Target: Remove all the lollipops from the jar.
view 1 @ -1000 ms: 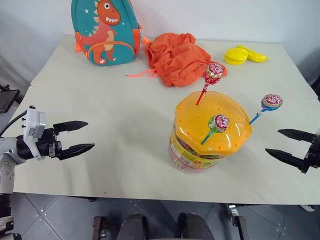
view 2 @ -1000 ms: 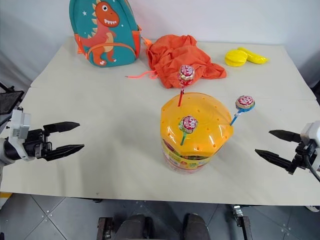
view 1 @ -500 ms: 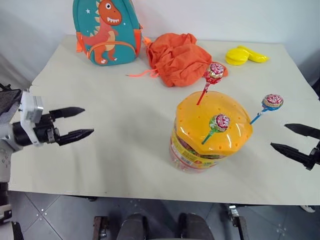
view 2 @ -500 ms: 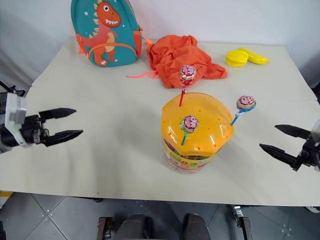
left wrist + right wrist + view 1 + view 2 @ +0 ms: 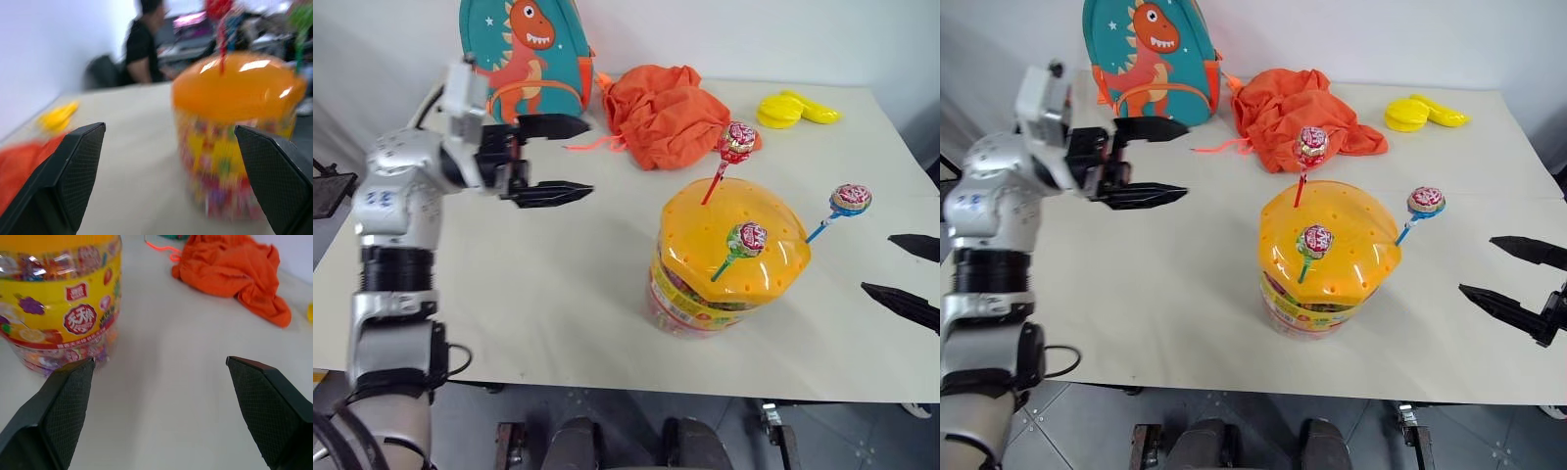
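Raised and swung inward, the spread left tool (image 5: 570, 157) faces the upright jar (image 5: 729, 259), whose lollipops (image 5: 737, 140) lean right.

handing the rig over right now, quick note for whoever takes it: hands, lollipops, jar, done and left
Left hand: open, empty, raised over the table to the left of the jar, fingers pointing toward it.
Right hand: open, empty, raised at the table's right edge, apart from the jar.
Jar stands upright near the front of the table, orange lid on.
All three lollipops stand in lid holes: red-stick at the back, green-stick at the front, blue-stick on the right side.
Done: none removed.
Left: pull out all three.
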You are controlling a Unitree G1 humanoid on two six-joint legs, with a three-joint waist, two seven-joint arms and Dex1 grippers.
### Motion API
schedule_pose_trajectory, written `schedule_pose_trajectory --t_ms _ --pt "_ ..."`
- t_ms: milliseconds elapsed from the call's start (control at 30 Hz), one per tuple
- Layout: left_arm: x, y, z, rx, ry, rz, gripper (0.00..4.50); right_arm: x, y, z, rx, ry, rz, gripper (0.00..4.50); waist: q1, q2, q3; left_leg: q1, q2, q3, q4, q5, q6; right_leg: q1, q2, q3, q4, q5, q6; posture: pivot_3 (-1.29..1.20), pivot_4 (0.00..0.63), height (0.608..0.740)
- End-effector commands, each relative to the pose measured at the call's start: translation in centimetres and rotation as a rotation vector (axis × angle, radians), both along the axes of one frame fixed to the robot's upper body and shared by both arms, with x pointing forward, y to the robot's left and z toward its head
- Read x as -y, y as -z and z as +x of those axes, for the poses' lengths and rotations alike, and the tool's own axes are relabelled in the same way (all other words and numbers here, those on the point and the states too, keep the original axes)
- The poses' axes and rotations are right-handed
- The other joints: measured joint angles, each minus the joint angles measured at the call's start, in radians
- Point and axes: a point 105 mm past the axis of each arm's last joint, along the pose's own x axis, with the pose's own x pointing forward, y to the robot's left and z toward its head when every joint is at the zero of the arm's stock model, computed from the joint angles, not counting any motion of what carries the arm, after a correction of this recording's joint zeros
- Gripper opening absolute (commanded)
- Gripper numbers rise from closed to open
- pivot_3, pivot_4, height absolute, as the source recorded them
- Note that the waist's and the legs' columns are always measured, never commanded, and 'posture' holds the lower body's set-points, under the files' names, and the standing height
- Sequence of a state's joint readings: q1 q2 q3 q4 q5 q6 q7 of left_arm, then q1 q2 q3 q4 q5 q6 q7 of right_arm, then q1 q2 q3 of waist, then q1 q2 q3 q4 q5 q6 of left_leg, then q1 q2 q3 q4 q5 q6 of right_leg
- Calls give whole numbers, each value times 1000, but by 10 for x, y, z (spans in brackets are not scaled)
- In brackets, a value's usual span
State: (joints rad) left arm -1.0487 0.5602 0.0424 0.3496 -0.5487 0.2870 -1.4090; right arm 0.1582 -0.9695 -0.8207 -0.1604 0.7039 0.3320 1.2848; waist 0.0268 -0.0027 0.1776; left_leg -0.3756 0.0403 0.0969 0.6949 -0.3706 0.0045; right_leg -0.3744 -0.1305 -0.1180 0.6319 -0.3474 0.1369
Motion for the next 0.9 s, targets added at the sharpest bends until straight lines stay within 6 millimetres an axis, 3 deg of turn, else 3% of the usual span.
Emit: schedule_pose_trajectory --t_ms 33,167,433,600,700,900 --pt "28 -8 -4 -13 128 -16 4500 -8 -12 -15 54 -50 -3 4474 0 0 0 0 0 0 0 0 0 0 0 0 0 0 0 0 150 740" --pt "54 -9 -11 -30 246 -2 4500 -20 -17 -27 63 -110 24 4474 0 -1 0 -1 0 -1 1 -1 1 0 0 0 0 0 0 0 150 740" --pt "85 -2 -18 -87 352 20 4500 -55 -28 -54 89 -233 133 4474 5 -1 1 -1 0 -3 3 -1 1 0 0 0 2 0 0 0 150 740" --pt "100 6 -20 -122 374 71 4500 -58 -19 -60 77 -194 161 4474 14 -2 1 -1 -2 -3 4 -1 2 0 -2 1 4 0 0 0 150 740" --pt "104 6 -20 -118 370 58 3909 -58 -17 -59 87 -170 164 4500 18 -2 1 -1 -2 -3 4 -1 2 0 -2 1 4 0 0 0 150 740" --pt "110 -2 -22 -105 408 52 1996 -59 -15 -56 105 -141 161 4500 22 -2 1 -1 -3 -3 5 -1 2 0 -2 2 4 0 0 0 150 740"
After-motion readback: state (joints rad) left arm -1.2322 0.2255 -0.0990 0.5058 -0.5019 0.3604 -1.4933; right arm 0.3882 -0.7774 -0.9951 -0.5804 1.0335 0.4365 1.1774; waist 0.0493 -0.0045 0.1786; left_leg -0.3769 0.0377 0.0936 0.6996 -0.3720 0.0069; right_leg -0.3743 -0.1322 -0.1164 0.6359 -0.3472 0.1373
